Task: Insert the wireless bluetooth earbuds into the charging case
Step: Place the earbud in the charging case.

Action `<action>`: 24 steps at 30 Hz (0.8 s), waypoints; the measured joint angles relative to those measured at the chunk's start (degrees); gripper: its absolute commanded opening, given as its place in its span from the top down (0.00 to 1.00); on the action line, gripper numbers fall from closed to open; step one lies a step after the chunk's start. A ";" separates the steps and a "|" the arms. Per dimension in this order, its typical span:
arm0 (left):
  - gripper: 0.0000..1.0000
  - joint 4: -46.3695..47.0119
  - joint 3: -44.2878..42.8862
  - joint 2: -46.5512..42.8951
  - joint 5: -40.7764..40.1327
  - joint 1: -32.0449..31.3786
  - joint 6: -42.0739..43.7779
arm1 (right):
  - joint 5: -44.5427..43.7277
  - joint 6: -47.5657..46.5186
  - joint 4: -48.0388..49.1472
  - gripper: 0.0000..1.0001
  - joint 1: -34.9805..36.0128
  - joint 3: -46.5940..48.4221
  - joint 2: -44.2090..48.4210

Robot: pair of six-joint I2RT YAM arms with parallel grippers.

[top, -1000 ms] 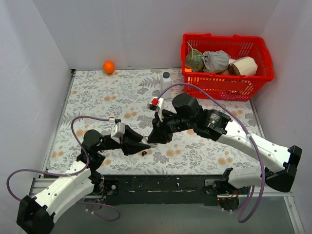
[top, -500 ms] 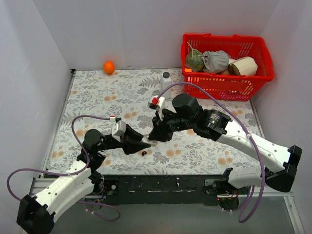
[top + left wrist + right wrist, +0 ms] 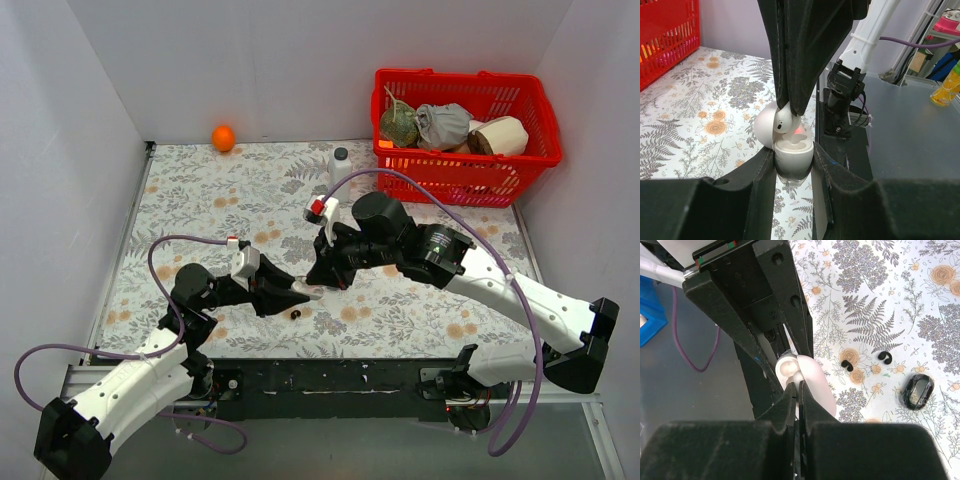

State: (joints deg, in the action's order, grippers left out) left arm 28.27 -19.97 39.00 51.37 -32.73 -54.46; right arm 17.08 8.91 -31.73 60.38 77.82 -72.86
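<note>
A floral-printed worktop (image 3: 200, 200) sits inside plain white walls. The right gripper (image 3: 790, 106) is pinched together on a white earbud (image 3: 785, 123). The bud hangs tilted at the mouth of the charging case (image 3: 793, 152), touching or almost touching the socket rim. Whether it has begun to seat, I cannot tell. The left gripper (image 3: 793, 161) is clamped on the lower half of the case, whose lid is swung open behind the bud. A black earbud (image 3: 918, 390) lies on the worktop near the case.

To do this step well, the bud probably needs turning until it lines up with the socket. A slow, straight push into the case should follow, with the left gripper keeping the case steady. Letting go looks wise only once the bud sits flush, since a skewed bud could pop out or block the lid.
</note>
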 measured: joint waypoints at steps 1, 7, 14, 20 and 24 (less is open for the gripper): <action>1.00 0.00 0.00 0.02 -0.07 0.00 0.00 | 0.20 -0.13 -0.02 0.99 0.00 0.09 -0.02; 1.00 0.00 0.00 0.07 0.33 0.00 0.22 | 3.54 -1.53 -2.73 0.99 -0.04 2.78 -0.22; 1.00 -0.02 0.00 0.07 2.51 0.00 1.14 | 8.85 -4.13 -6.40 0.99 -0.04 8.87 -2.49; 1.00 -0.17 -0.02 0.17 4.72 0.00 1.55 | 11.41 -5.88 -10.49 0.99 0.04 9.40 -5.07; 1.00 -0.20 -0.11 0.57 5.55 0.00 1.55 | 11.61 -6.58 -12.50 0.99 0.28 9.40 -6.08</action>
State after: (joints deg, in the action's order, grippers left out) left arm 28.08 -20.08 39.57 56.93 -32.73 -52.90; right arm 28.69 2.33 -44.23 60.66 87.22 -78.94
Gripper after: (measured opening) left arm 0.274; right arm 0.032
